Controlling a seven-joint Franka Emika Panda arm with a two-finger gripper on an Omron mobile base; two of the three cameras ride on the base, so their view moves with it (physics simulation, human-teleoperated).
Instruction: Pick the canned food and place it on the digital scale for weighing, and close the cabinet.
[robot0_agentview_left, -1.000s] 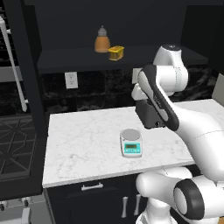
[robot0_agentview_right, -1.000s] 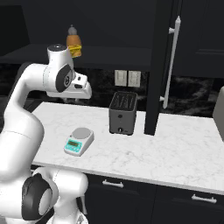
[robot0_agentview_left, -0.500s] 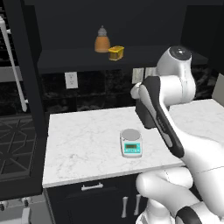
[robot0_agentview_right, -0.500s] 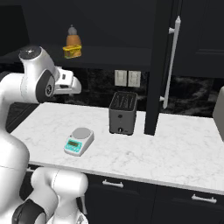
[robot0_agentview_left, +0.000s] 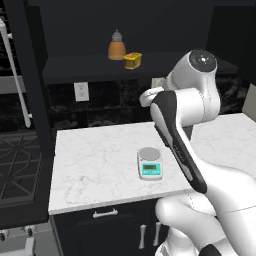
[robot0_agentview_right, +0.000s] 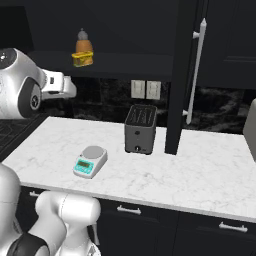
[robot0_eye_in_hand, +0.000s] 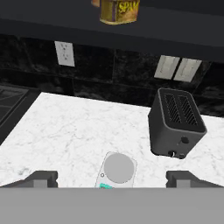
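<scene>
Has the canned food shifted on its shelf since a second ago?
No. The canned food sits just right of the orange bottle on the cabinet shelf, as before.

Two base views look forward and down over the marble counter (robot0_agentview_left: 100, 155) from behind the arm — one from its left, one from its right — sharing the digital scale (robot0_agentview_left: 149, 163) and shelf. The hand view, nearer, faces the backsplash above the digital scale and toaster (robot0_eye_in_hand: 176, 122).

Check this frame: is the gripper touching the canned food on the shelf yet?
Apart. In the hand view the gripper has its fingertips high above the counter and the digital scale, while the canned food sits further ahead on the shelf.
</scene>
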